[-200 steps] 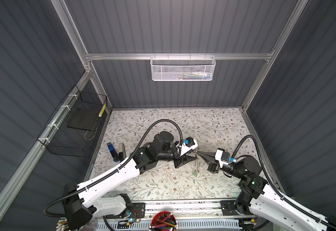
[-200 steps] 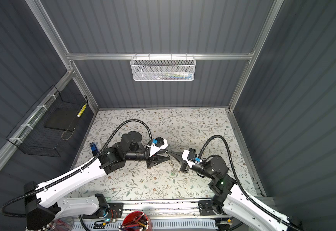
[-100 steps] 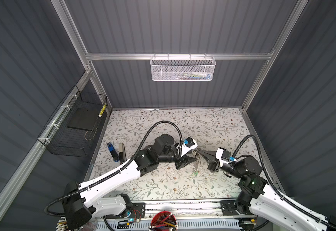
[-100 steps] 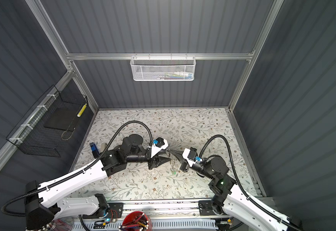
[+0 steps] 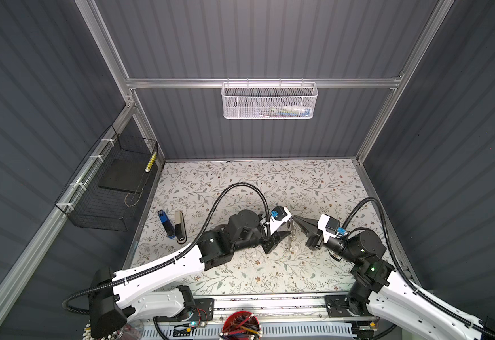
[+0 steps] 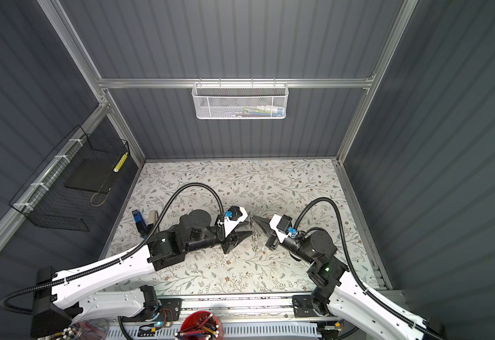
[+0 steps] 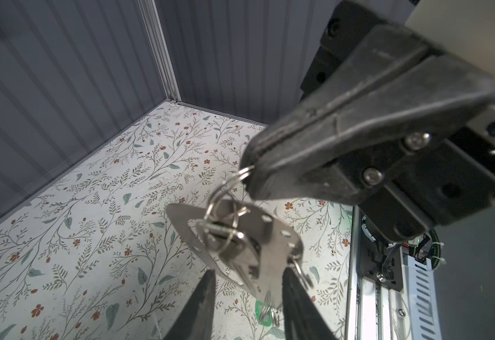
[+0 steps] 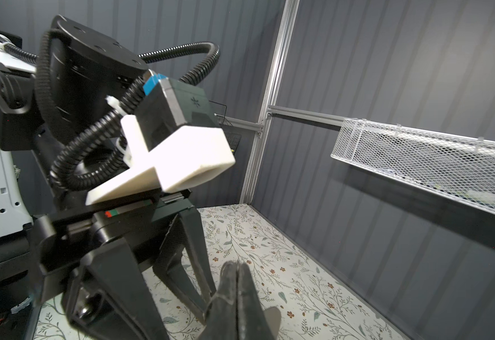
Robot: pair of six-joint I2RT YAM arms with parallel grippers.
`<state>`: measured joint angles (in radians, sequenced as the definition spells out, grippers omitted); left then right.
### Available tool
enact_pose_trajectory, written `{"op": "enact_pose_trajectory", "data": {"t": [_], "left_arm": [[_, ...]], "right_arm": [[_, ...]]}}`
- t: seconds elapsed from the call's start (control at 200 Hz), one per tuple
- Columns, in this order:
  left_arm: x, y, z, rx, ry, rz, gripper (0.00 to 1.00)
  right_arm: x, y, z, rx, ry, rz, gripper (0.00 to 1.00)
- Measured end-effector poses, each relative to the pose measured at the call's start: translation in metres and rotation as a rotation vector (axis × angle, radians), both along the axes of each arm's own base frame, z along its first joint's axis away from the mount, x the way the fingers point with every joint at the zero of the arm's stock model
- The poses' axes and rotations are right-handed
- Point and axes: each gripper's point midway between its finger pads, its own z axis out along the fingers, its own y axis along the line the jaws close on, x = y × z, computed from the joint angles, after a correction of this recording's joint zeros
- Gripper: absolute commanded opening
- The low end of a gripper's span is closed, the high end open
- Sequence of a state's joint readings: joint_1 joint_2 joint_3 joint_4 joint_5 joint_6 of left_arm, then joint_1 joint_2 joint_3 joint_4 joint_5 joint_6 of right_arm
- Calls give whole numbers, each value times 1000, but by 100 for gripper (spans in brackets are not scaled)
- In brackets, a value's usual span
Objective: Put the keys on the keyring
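Table (image 5: 240,182): floral, between grey walls.
Right gripper (image 7: 248,175): clamped on wire ring (image 7: 225,188), so keyring (image 7: 272,232) and keys (image 7: 234,247) hang clear above table middle.
Left gripper (image 7: 246,276): jaws apart astride keyring, likely to steady it; clamping unclear.

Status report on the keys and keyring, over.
Right gripper shut on wire ring, keyring and keys hanging below. Left gripper fingers straddle keyring, grip unclear. Nothing seen blocking.
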<state>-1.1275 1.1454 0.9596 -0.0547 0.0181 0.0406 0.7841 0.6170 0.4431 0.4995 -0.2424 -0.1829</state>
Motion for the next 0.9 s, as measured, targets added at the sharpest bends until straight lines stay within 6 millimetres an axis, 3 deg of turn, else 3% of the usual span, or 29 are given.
{"op": "enact_pose_trajectory", "data": {"t": [0.595,0.745,0.9], "left_arm": [[13,-4,10,-50,-32,163,15],[15,-3,9,-47,-35,178,16],[16,-3,8,-46,-31,194,24]], "right_arm": [[6,-3,0,8,13,-36,0],[7,-3,-1,8,21,-38,0],[7,-3,-2,10,29,-37,0]]}}
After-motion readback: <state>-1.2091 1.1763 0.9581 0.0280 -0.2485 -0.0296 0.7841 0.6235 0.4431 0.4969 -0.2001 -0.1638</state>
